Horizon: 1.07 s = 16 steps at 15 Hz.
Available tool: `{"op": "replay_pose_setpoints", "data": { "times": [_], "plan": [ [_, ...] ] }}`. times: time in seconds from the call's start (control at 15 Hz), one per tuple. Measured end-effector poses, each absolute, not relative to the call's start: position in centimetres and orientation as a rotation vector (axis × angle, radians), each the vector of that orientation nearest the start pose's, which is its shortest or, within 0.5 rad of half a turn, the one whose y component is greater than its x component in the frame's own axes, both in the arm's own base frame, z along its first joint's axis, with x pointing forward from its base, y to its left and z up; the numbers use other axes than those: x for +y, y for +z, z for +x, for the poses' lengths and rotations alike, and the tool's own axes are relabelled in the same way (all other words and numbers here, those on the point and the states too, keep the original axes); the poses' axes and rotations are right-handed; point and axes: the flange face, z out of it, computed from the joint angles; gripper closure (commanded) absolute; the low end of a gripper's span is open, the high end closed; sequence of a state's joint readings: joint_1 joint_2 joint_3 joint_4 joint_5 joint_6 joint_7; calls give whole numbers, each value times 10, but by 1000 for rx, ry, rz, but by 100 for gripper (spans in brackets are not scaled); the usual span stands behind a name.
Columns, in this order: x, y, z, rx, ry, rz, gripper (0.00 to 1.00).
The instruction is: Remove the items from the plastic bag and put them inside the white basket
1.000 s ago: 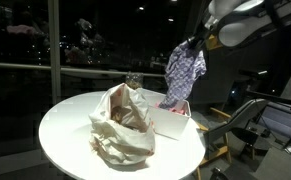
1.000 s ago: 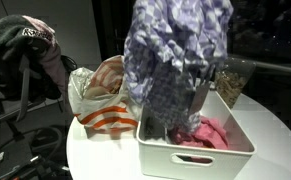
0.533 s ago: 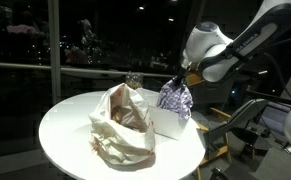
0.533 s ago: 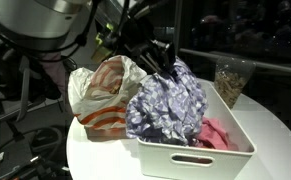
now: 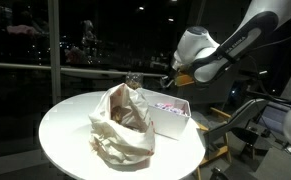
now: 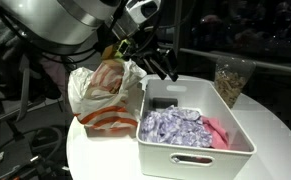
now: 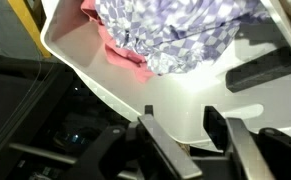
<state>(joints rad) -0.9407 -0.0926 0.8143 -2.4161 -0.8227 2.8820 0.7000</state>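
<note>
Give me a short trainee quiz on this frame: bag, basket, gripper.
1. Fill in: the plastic bag stands ___ the white basket.
2. True or false: the gripper grips the purple patterned cloth.
3. Where does the pink cloth lie? A in the plastic bag; B in the white basket; C in the gripper.
Key: 1 beside; 2 false, it is open and empty above the basket; 3 B.

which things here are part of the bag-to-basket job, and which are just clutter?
Job:
- plastic bag
- white basket
- purple patterned cloth, in the basket
- pink cloth, in the basket
- tool, open and empty near the basket's back rim

Lying about:
- glass jar, behind the basket
- round table, support only
</note>
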Motion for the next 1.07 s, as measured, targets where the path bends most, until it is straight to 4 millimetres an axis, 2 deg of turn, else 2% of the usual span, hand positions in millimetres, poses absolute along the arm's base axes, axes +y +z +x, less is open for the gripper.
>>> {"op": "replay_pose_setpoints", "data": {
  "times": [0.13,0.27,0.4,0.6,0.73,0.87,1.07],
  "plan": [
    [-2,388,514,61,-1008,-3285,0],
    [25,390,515,-12,-959,-3255,0],
    [63,386,510,-139,-864,-3222,0],
    [122,385,494,-314,-714,-3178,0],
    [150,387,480,-393,-603,-3162,0],
    [165,389,466,-463,-485,-3164,0],
    [164,381,461,-548,-349,-3155,0]
  ]
}}
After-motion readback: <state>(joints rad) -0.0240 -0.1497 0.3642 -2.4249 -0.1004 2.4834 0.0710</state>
